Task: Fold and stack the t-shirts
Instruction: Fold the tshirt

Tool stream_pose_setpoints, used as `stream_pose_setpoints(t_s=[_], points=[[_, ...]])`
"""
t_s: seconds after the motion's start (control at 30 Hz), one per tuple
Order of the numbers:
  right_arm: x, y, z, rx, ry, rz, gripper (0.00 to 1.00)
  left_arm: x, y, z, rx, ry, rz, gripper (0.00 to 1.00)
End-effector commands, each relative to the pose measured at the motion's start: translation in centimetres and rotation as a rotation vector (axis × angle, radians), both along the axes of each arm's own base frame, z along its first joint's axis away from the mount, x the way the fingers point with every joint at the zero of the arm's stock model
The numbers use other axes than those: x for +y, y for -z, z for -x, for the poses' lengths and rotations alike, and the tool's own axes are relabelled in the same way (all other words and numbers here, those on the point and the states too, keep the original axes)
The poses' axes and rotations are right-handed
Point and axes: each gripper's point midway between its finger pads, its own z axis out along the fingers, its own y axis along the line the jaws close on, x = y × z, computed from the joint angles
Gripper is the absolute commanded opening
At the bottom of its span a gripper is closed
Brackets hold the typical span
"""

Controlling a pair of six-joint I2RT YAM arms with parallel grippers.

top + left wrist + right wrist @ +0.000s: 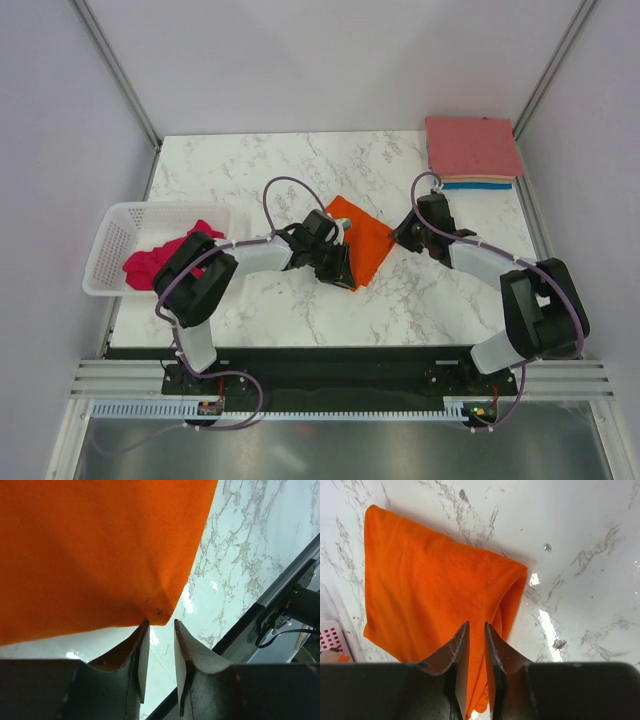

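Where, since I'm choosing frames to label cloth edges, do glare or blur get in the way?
Left wrist: bright glare patches on the table beside the corner of the orange t-shirt, its edge crisp. Right wrist: two white reflections on the table to the right of the shirt, folds clear. Top external: even soft light, faint shadows, no glare on cloth.

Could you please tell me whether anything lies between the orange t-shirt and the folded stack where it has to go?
No loose object shows on the marble between the orange t-shirt and the folded stack; only the right arm reaches across there.
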Motion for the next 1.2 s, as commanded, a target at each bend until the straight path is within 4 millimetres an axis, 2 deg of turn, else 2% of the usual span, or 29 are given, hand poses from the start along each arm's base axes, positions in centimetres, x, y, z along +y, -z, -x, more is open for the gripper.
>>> stream_pose_setpoints(t_s=[0.0, 0.1, 0.17, 0.23, 0.3, 0.37, 0.47, 0.57, 0.63, 0.67, 0.73, 0.77, 0.83, 0.87, 0.9, 1.0, 1.17], points=[[1.4, -1.9, -0.7, -0.032, -0.055, -0.042, 0.24, -2.1, -0.5, -0.2, -0.004, 0.02, 0.052, 0.33], [3.1, -1.9, -1.4, -0.071, -0.108, -0.111, 0.22, -2.2, 0.4, 0.3, 0.003, 0.027, 0.038, 0.33], [3.2, -0.2, -1.5, -0.044, -0.112, -0.1, 0.2, -2.0, 0.9, 0.6, 0.009, 0.024, 0.025, 0.33], [2.7, 2.4, -0.8, 0.011, -0.103, -0.074, 0.19, -1.7, 1.5, 1.2, 0.017, 0.019, 0.008, 0.32], [1.9, 3.9, -0.3, 0.039, -0.084, -0.036, 0.18, -1.5, 1.7, 1.8, 0.031, 0.022, 0.007, 0.32], [1.2, 5.0, 0.2, 0.056, -0.075, -0.005, 0.17, -1.5, 0.8, 1.9, 0.03, 0.017, 0.021, 0.32], [0.6, 3.6, -0.3, 0.012, -0.084, 0.026, 0.17, -1.7, -2.8, 1.2, -0.015, 0.018, 0.035, 0.33], [0.7, 0.3, -1.1, -0.052, -0.115, 0.043, 0.18, -0.2, -5.8, -1.7, -0.109, -0.024, -0.034, 0.34], [1.1, -2.2, -1.4, -0.104, -0.142, 0.027, 0.19, 1.2, -6.5, -3.6, -0.149, -0.06, -0.056, 0.34], [1.3, -2.7, -1.3, -0.108, -0.153, 0.02, 0.19, 2.7, -7.1, -5.3, -0.159, -0.111, -0.051, 0.34], [1.9, -3.8, -1.3, -0.126, -0.171, -0.004, 0.19, 4.3, -7.3, -6.8, -0.158, -0.156, -0.048, 0.33], [2.4, -4.2, -1.0, -0.131, -0.192, -0.031, 0.19, 5.7, -7.1, -8.2, -0.153, -0.199, -0.053, 0.33], [3.3, -4.5, -0.9, -0.149, -0.214, -0.08, 0.2, 7.1, -6.3, -9.3, -0.145, -0.217, -0.079, 0.33], [3.9, -4.6, -0.6, -0.142, -0.232, -0.116, 0.2, 8.1, -5.3, -10.2, -0.127, -0.241, -0.103, 0.33], [4.3, -3.9, -0.5, -0.128, -0.24, -0.13, 0.2, 9.2, -4.7, -10.9, -0.125, -0.263, -0.127, 0.32], [4.5, -1.8, 0.1, -0.087, -0.245, -0.122, 0.2, 10.3, -2.2, -11.5, -0.093, -0.281, -0.18, 0.32], [4.0, 2.4, 1.3, -0.017, -0.237, -0.098, 0.2, 11.8, 1.7, -11.1, -0.03, -0.318, -0.276, 0.31]])
